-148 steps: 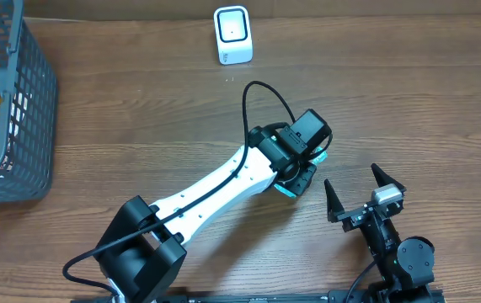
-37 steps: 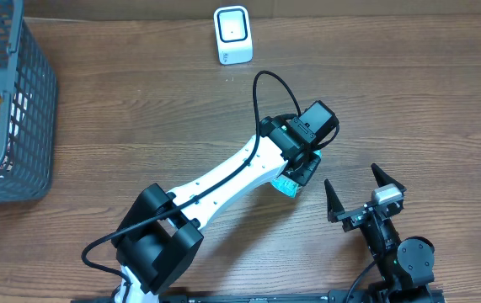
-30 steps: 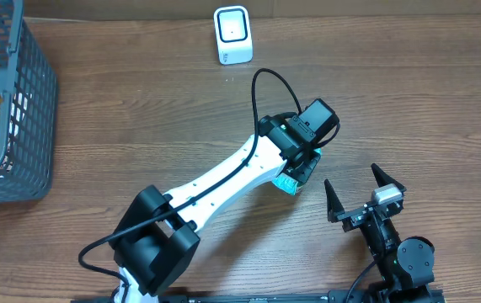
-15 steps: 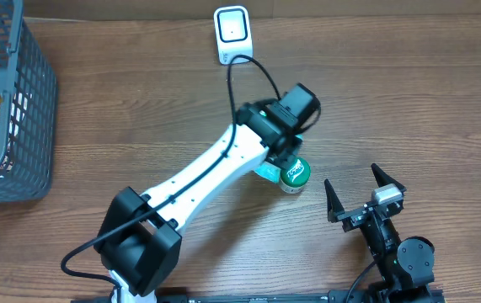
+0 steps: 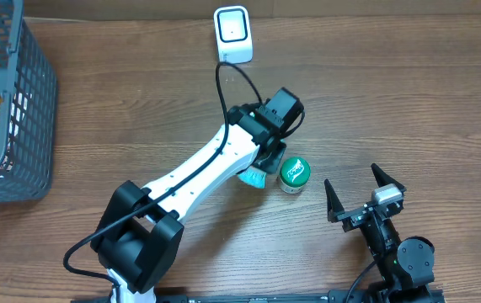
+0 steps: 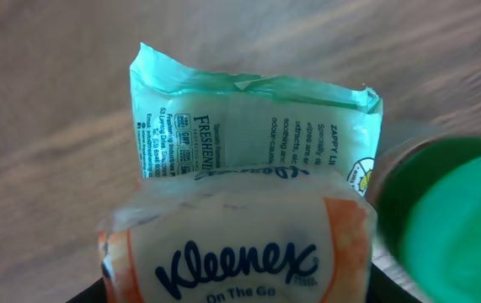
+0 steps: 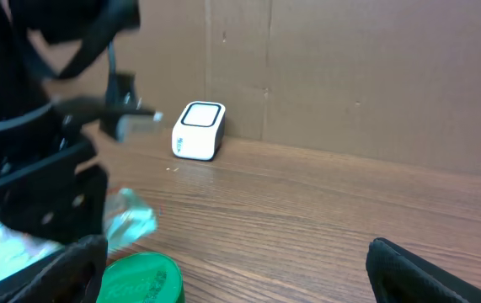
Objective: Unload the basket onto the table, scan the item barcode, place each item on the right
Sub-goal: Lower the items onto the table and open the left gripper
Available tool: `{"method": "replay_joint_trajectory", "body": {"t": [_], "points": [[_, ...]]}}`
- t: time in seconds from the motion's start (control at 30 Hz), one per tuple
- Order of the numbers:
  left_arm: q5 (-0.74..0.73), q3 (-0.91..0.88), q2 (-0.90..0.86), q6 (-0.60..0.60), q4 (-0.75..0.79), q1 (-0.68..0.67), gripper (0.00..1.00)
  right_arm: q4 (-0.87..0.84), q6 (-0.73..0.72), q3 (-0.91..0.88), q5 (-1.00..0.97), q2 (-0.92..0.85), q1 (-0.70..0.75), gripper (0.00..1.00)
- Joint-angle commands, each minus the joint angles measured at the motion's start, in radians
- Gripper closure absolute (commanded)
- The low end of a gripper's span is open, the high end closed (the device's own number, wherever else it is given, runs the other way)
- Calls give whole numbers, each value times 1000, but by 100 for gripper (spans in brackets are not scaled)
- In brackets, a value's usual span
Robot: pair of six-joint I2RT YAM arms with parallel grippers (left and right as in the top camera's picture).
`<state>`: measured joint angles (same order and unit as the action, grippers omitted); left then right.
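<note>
- I see the left gripper (image 5: pixel 265 162) clamped on the tissue pack (image 6: pixel 248 168); the pack sits at mid-table, a separate teal packet's end sticking out past the fingers.
- Green-lidded jar (image 5: pixel 294 172) stands upright just beside the pack.
- Scanner (image 5: pixel 232 34) is at the far edge, well apart from the pack.
- Right gripper (image 5: pixel 363 190): fingers wide apart, holding nothing.

"Kleenex On The Go" on white and orange plastic tissue pack (image 6: pixel 236 244), lower centre, sideways "FRESHEN…" on mint-green plastic packet (image 6: pixel 248 109) above
</note>
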<state>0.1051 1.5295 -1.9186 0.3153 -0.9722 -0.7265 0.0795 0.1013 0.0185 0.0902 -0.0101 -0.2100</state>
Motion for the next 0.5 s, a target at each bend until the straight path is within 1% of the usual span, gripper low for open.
{"method": "replay_joint_trajectory", "body": {"t": [0.0, 0.17, 0.3, 0.47], "points": [[-41, -62, 15, 48, 21, -8, 52, -3, -4, -10, 4, 6, -3, 0], [-179, -129, 15, 48, 117, -10, 51, -3, -4, -10, 4, 6, -3, 0], [-306, -150, 15, 48, 177, -10, 51, -3, -4, -10, 4, 6, -3, 0], [-369, -150, 15, 49, 206, -13, 51, -3, -4, -10, 4, 6, -3, 0]]}}
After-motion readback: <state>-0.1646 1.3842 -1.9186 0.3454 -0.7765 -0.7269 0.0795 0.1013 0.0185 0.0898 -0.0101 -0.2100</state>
